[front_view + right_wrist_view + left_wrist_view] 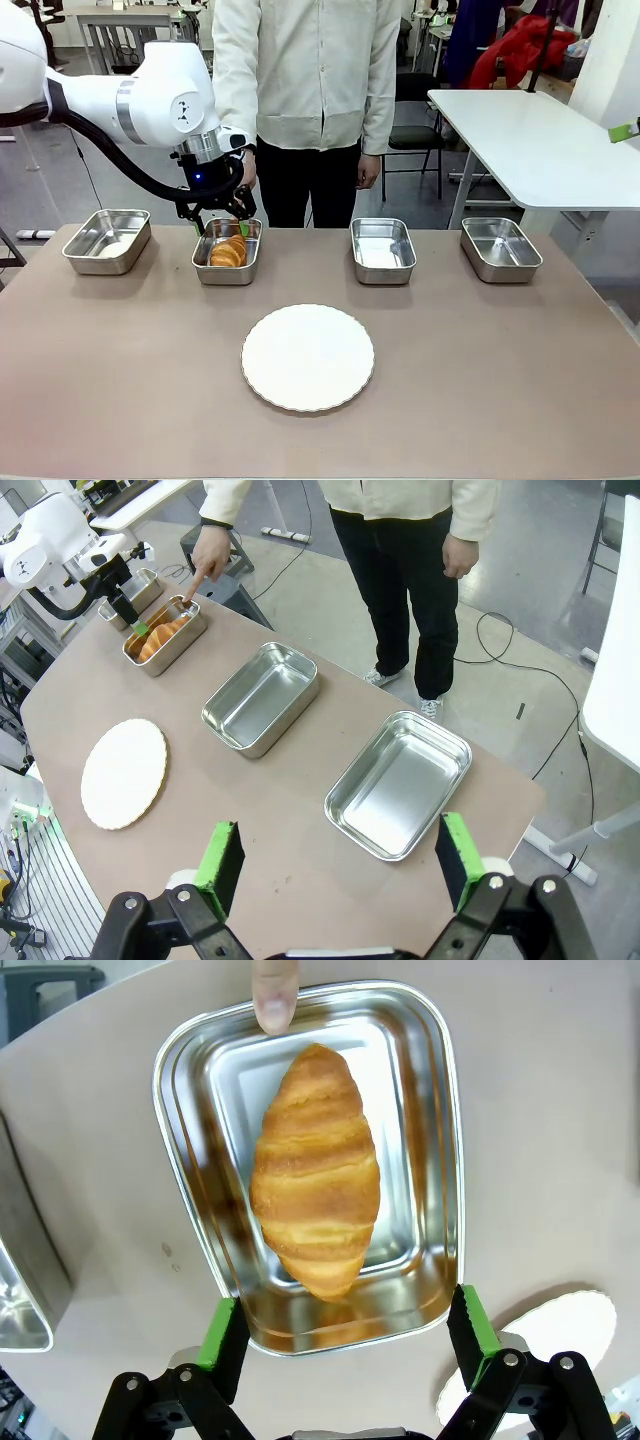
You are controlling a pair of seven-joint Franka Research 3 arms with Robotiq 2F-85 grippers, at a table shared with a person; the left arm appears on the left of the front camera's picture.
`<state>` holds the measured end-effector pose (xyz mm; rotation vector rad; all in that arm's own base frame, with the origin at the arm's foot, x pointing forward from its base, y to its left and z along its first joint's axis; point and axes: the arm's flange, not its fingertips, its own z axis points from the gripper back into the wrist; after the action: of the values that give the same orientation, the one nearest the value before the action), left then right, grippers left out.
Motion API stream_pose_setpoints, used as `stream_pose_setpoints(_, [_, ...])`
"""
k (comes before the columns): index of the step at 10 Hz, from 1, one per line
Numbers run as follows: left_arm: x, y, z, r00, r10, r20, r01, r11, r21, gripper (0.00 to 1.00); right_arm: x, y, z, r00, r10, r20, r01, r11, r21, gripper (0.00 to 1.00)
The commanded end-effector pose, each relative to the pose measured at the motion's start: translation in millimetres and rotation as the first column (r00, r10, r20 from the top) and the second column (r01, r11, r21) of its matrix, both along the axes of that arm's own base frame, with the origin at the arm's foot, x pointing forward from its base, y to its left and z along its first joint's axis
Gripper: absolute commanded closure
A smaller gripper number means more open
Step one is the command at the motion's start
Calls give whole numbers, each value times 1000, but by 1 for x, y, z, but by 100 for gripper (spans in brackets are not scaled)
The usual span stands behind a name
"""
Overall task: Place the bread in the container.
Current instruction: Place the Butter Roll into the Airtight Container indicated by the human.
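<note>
the bread lies flat inside the container, the second pan from the left in the far row of four on the table. the left gripper hangs just above that pan's near end, its jaws spread as wide as they go and holding nothing; the green pads stand clear on either side of the croissant's near tip. in the left wrist view the bread's long axis runs straight away from the jaws, along the pan's length, so the pads straddle its narrow width. a person's fingertip rests on the pan's far rim. the right gripper is well off to the right, jaws open and empty, so the left arm is much the nearer. the bread looks already placed; what is left seems to be lifting the left arm straight up and away, clear of the rim and the finger.
</note>
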<state>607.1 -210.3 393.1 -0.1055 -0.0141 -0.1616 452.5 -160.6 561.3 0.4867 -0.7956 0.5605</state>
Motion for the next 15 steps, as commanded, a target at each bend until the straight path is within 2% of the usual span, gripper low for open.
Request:
stream_pose_setpoints(1, [0, 0, 0, 1000, 0, 0, 0, 1000, 0, 0, 1, 1, 1, 1000, 8, 16, -9, 1000, 14, 0])
stream_pose_setpoints(5, [-71, 18, 47, 990, 13, 143, -14, 1000, 3, 0, 1, 1, 1, 1000, 8, 16, -9, 1000, 14, 0])
stream_pose_setpoints(7, [-119, 26, 63, 979, -33, 199, 35, 999, -7, 0, 1, 1, 1, 1000, 8, 16, -9, 1000, 14, 0])
stream_pose_setpoints(11, [-207, 40, 51, 962, -61, 266, 60, 998, 13, 0, 1, 1, 1, 1000, 8, 16, -9, 1000, 14, 0])
stream_pose_setpoints(13, [-246, 52, 42, 955, -19, 297, 26, 999, -21, 0, 1, 1, 1, 1000, 8, 16, -9, 1000, 14, 0])
stream_pose_setpoints(15, [-262, 60, 34, 956, 6, 294, 1, 1000, -24, 0, 1, 1, 1, 1000, 8, 16, -9, 1000, 14, 0])
